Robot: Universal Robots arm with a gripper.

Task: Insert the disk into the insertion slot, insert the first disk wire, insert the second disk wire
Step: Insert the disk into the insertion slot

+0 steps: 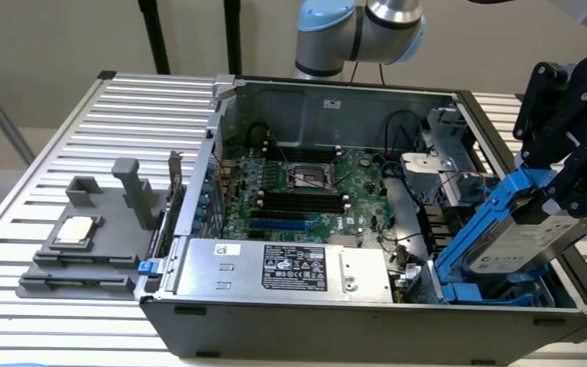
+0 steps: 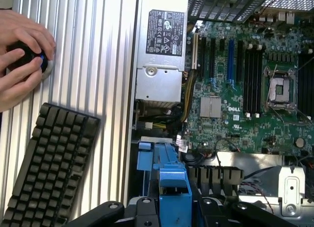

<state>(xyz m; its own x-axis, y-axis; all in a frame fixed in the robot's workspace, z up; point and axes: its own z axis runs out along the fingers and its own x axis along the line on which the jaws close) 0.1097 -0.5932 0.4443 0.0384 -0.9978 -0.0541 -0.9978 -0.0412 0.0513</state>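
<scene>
Hand [image 1: 564,200] is clamping the disk [image 1: 526,243] by its upper end. I am holding it tilted over the insertion slot [image 1: 482,294], probably lining its carrier up with the rails.

silver metal disk [image 1: 530,243], glossy blue plastic carrier [image 1: 473,229], ribbed metal table [image 1: 59,138]

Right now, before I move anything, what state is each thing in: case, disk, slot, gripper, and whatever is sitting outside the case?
case: side open, interior exposed.
disk: gripped, tilted, lower end toward the slot, not seated.
insertion slot: blue rails exposed, disk not seated in it.
gripper: shut on the disk.
chip: lying on the grey fixture outside the case.
</scene>
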